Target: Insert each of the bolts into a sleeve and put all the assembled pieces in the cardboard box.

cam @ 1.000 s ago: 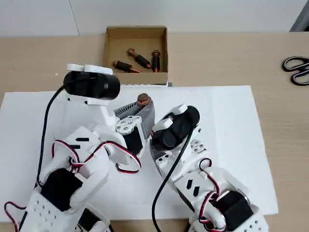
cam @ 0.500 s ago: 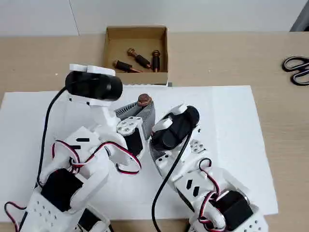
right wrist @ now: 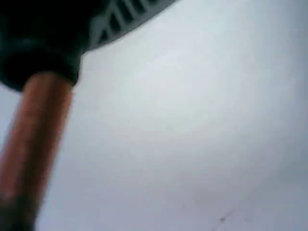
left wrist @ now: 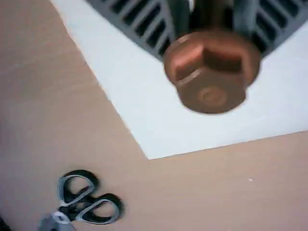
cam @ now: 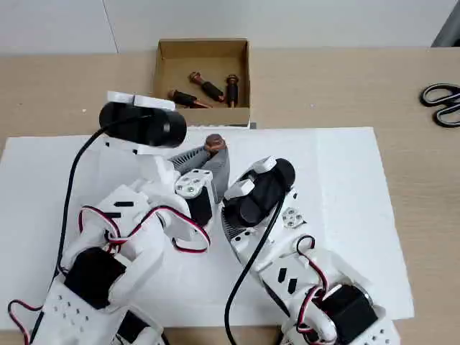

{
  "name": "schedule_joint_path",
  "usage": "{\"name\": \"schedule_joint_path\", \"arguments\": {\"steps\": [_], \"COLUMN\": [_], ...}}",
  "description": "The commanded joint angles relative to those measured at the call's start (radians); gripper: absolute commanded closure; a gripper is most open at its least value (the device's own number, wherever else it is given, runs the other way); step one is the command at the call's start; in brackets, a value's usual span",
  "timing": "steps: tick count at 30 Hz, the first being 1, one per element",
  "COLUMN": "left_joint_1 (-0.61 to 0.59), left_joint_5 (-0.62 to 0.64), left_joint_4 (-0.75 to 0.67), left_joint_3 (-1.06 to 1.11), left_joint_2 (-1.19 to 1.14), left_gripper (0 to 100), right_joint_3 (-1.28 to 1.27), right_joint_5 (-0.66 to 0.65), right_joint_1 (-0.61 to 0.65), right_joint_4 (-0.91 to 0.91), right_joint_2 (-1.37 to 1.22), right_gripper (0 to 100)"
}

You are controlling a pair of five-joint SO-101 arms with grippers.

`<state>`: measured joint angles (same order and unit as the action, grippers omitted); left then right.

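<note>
Left hand [cam: 215,151] of ribbed grey plastic pinches the smooth copper hex-headed bolt [left wrist: 211,72], edged closer to the brown cardboard box [cam: 176,68] than a second ago.

White plastic shells on both the left arm [cam: 115,237] and the right arm [cam: 316,269], with black motor blocks [cam: 92,277] tucked inside. Red, white and black wires [cam: 188,243] loop at the joints. A thick black cable [cam: 70,188] leaves each black barrel camera [cam: 141,123]. The left's fingers [cam: 219,172] are ribbed grey, and those look like silver screws [cam: 190,188] on the round plate.
</note>
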<state>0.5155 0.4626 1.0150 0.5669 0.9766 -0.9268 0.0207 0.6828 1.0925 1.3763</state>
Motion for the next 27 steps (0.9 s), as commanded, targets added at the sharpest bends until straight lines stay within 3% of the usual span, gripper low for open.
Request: {"name": "schedule_joint_path", "arguments": {"steps": [1,27], "left_joint_1": [-0.021,0.003], "left_joint_5": [-0.025,0.026], "left_joint_4": [-0.02,-0.031], "left_joint_3": [-0.012,-0.094], "left_joint_2": [0.003,0.002], "left_gripper": [100,100], "right_joint_3": [0.06,0.011], "right_joint_5": [-0.014,-0.012], "right_joint_1": [-0.007,-0.007], "right_joint_4": [-0.031,0.008], "right_joint_2": [0.013,0.01], "right_gripper": [99.5,99.5]}}
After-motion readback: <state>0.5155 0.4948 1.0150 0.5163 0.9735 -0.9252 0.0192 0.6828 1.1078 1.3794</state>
